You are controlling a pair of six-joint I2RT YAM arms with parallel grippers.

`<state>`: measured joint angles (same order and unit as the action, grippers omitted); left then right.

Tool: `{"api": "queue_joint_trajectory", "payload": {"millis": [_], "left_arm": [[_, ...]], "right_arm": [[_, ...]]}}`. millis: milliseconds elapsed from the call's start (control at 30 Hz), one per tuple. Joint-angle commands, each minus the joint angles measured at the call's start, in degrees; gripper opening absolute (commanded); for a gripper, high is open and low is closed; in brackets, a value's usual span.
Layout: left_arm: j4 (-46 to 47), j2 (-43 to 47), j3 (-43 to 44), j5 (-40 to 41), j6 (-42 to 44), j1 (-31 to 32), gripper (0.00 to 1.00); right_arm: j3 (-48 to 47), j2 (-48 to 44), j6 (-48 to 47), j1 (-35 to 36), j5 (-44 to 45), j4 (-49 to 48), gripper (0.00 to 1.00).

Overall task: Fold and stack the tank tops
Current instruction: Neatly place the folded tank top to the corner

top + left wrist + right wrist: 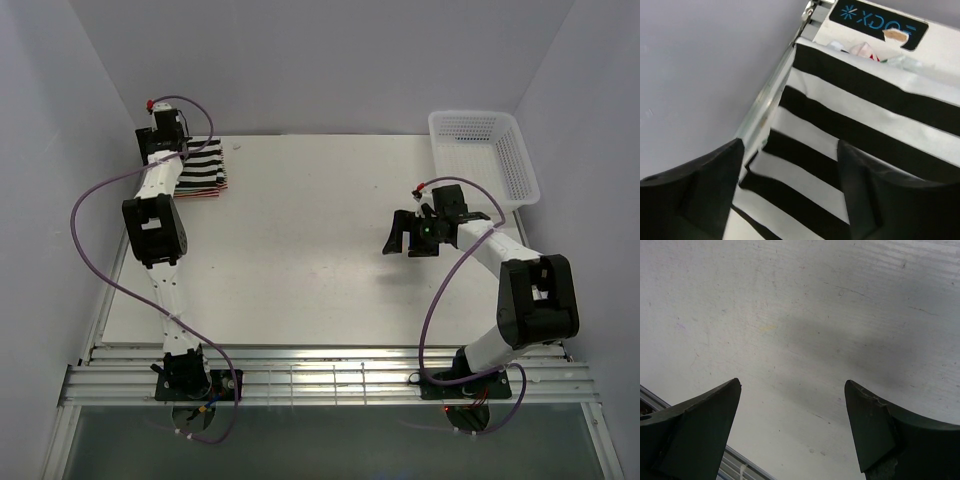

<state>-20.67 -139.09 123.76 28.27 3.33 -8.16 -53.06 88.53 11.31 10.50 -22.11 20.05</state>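
The left gripper (790,144) is at the far left corner of the table (300,260), jaws apart and holding nothing. Under it the black-and-white tank top (850,130) lies folded, with red-striped cloth (200,194) showing beneath. The right gripper (792,384) hangs wide open over the table, near the basket (521,170) at far right.

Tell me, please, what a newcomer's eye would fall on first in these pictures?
The folded tank top with wide black-and-white stripes stands out, lying at the far left corner of the white table, with the left claw open above it. Next comes the white plastic lattice basket at the far right corner, and the right claw hanging open over the tabletop.
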Motion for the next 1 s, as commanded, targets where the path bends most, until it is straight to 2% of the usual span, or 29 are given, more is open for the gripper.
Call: {"api": "queue_joint_trajectory", "payload": {"millis": [0,33,167,267,300,400,433,500,533,600,633,667,767,867,967], "left_arm": [[-2.53,4.08,2.27,4.95,-1.75,-0.36,0.91],[-3.93,4.61,2.62,6.26,-2.19,-0.45,0.98],[-8.33,8.91,6.04,7.50,-5.96,-0.36,0.98],[-10.79,15.93,5.53,3.66,-8.95,-0.45,0.98],[-11.41,20.74,4.48,2.24,-10.26,-0.45,0.98],[-14.66,28.84,-2.37,-2.86,-16.50,-0.36,0.98],[-15.88,34.79,-7.96,-4.70,-19.13,-0.36,0.98],[-16.51,41.14,-14.83,-9.34,-22.04,-0.19,0.98],[-16.69,47.88,-23.05,-10.51,-25.27,0.16,0.98],[-17.82,54.42,-30.91,-10.69,-30.81,1.30,0.98],[-17.92,60.80,-35.13,-11.91,-33.63,1.40,0.98],[-18.27,63.82,-43.26,-12.45,-40.53,1.40,0.98],[-15.55,73.04,-56.82,-20.70,-43.50,1.83,0.98],[-18.70,77.37,-61.00,-18.88,-43.15,2.01,0.98],[-21.34,79.58,-62.33,-16.93,-44.29,2.01,0.98]], "right_arm": [[-2.49,-1.78,-0.76,-0.22,0.31,0.51,0.90],[-2.40,-2.13,-0.68,-0.22,0.22,0.51,0.90],[-2.14,-4.50,-0.68,-0.22,0.22,0.95,0.90],[-1.70,-7.58,-0.76,-0.22,1.01,1.48,0.90],[-1.70,-9.24,-0.50,-0.22,1.28,1.65,0.90],[-1.26,-13.20,0.20,-0.22,2.24,2.01,0.90],[-0.65,-14.17,0.29,-0.13,2.59,2.01,0.90],[0.14,-17.32,0.82,-0.13,3.47,1.83,0.90],[1.28,-18.38,1.08,-0.13,3.82,1.57,0.90],[2.60,-21.55,2.22,-0.22,6.01,1.30,0.90],[3.83,-22.43,2.75,-0.31,6.89,1.04,0.90],[4.36,-24.09,3.53,-0.31,8.56,0.34,0.90],[5.59,-27.17,5.91,-0.39,10.32,0.34,0.90],[8.22,-29.81,5.39,-0.48,14.70,0.07,0.90],[9.55,-31.13,4.86,-0.48,14.82,-0.63,0.90]]}}
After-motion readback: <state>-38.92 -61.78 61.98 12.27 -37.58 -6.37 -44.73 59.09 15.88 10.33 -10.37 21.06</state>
